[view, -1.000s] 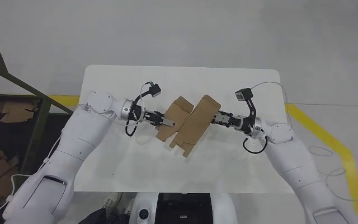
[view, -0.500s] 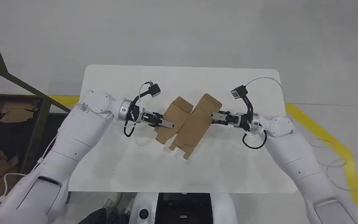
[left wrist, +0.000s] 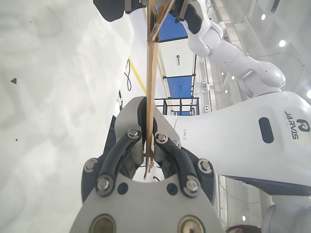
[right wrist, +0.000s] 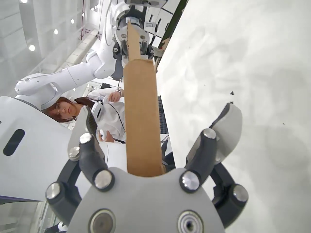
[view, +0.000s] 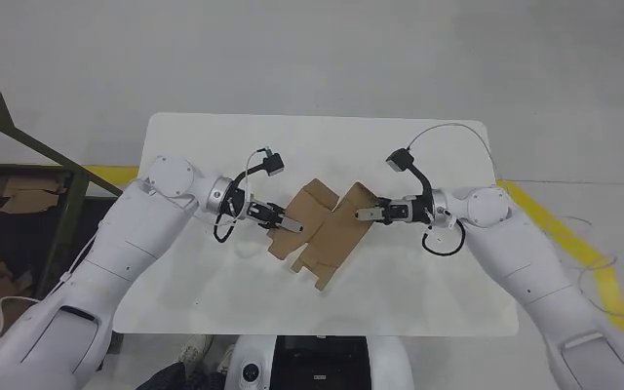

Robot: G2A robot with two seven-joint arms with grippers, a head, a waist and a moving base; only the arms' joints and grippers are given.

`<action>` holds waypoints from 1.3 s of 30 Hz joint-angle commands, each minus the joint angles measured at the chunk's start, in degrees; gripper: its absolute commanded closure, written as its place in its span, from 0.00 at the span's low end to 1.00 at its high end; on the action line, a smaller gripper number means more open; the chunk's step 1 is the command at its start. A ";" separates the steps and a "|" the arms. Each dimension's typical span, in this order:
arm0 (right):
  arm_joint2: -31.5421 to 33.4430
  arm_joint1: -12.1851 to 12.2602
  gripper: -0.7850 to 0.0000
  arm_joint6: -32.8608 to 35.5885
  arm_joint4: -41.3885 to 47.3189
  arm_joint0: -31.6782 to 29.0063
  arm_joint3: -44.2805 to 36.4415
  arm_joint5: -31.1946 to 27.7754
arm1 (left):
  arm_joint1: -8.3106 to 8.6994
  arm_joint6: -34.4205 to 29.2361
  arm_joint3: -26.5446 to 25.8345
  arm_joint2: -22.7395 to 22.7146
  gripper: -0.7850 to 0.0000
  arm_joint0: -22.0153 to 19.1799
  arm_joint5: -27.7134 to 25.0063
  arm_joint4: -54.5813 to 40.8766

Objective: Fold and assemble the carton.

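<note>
The right gripper [view: 362, 213] has slid in over the carton [view: 317, 234] since a second ago, and the carton's near corner has swung closer to the robot, while the left gripper [view: 291, 224] has moved only slightly. In the top view the brown board lies flat and slanted between the two sets of fingers over the middle of the white table [view: 195, 292]; whether it touches the tabletop cannot be told. In the left wrist view the carton [left wrist: 151, 86] is edge-on, so its faces are hidden. The left gripper's [left wrist: 147, 112] fingers [left wrist: 131, 120] are pressed onto the thin edge from both sides. Beyond them, toward the right gripper [left wrist: 150, 8], the layers part into a narrow wedge with the background showing through. In the right wrist view a strip of carton [right wrist: 141, 112] runs up from behind the palm plate, which cuts off its end. The right gripper's [right wrist: 158, 120] fingers [right wrist: 228, 120] are spread wide on either side of the strip, apart from it. Past the strip's far end the left gripper [right wrist: 132, 47] pinches the carton's opposite edge.
</note>
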 commanded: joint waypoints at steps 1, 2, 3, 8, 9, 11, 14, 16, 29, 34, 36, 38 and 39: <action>-1.83 0.61 0.39 -0.41 0.00 0.68 -0.36 -0.41 | 0.32 0.09 -0.09 0.33 1.00 -0.11 -0.09 -0.26; -2.73 0.93 0.50 -0.68 0.16 0.97 -0.45 -0.68 | 0.47 0.12 -0.18 0.51 1.00 -0.16 -0.12 -0.35; -3.59 1.25 0.55 -0.99 0.37 1.29 -0.47 -0.99 | 0.61 0.12 -0.21 0.71 1.00 -0.20 -0.12 -0.53; -7.85 2.64 1.00 -2.53 2.20 3.01 -0.59 -2.54 | 1.22 0.33 -0.37 1.74 1.00 -0.59 -0.33 -1.17; -8.65 2.89 1.00 -2.85 2.69 3.37 -0.65 -2.85 | 1.32 0.45 -0.38 1.97 1.00 -0.67 -0.44 -1.28; -10.21 3.43 1.00 -3.52 3.16 4.10 -0.70 -3.52 | 1.50 0.66 -0.35 2.40 1.00 -0.91 -0.66 -1.45; -12.49 4.22 1.00 -4.54 4.10 5.08 -0.92 -4.54 | 1.74 1.09 0.05 2.79 0.95 -1.42 -1.08 -1.98; -13.69 4.76 1.00 -5.09 5.72 5.61 -1.00 -5.09 | 1.90 1.82 0.63 2.71 0.00 -1.69 -1.82 -2.60; -12.95 7.04 1.00 -5.40 21.16 3.11 1.66 -5.38 | 3.17 10.37 3.76 -4.19 0.00 1.80 -10.36 -13.72; -10.83 7.23 1.00 -6.29 24.36 -0.51 2.33 -6.25 | 3.34 11.66 4.25 -6.01 0.00 3.90 -11.64 -15.69; -9.98 7.23 1.00 -8.56 24.77 -2.13 2.42 -6.50 | 3.22 11.49 4.57 -6.13 0.00 4.28 -11.47 -16.25; -9.24 7.25 1.00 -13.10 22.46 -3.54 1.82 -6.27 | 3.01 11.44 5.21 -5.93 0.00 4.48 -11.41 -16.16; -8.92 7.26 1.00 -15.97 21.02 -4.40 1.15 -5.91 | 2.86 11.69 5.48 -5.71 0.00 4.48 -11.35 -15.89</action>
